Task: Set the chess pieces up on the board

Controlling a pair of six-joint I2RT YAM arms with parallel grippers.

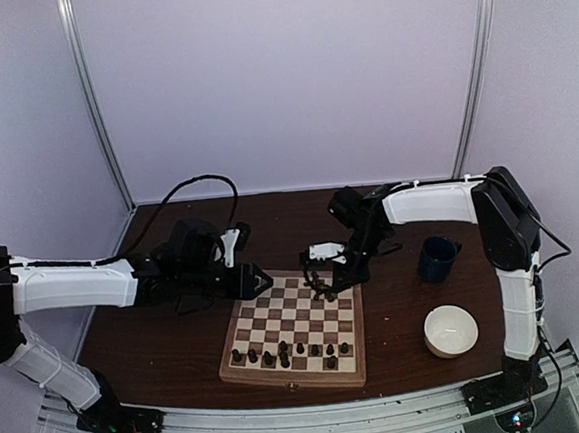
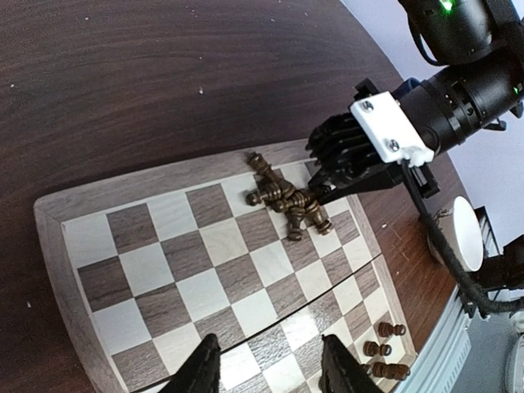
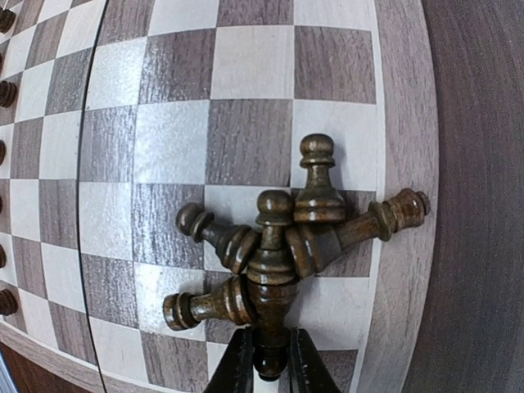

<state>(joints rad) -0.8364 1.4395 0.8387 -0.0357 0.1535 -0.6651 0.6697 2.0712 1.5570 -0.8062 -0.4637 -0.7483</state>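
The board [image 1: 292, 380] lies on the dark table in front of both arms. Several dark chess pieces [image 1: 290, 354] stand in a row along its near edge. Others lie in a heap [image 2: 286, 199] at its far right corner. My right gripper [image 3: 270, 360] is shut on the head end of one lying piece [image 3: 273, 270] in the middle of that heap, with other pieces [image 3: 318, 192] leaning against it. Over the board's far left part hovers my left gripper [image 2: 266, 360], open, with only bare squares between its fingers.
A dark blue mug [image 1: 436, 258] stands right of the board, and a white bowl [image 1: 450, 330] sits nearer the front edge. The right arm's wrist [image 2: 393, 131] reaches over the board's far right corner. Purple walls close in the back and sides.
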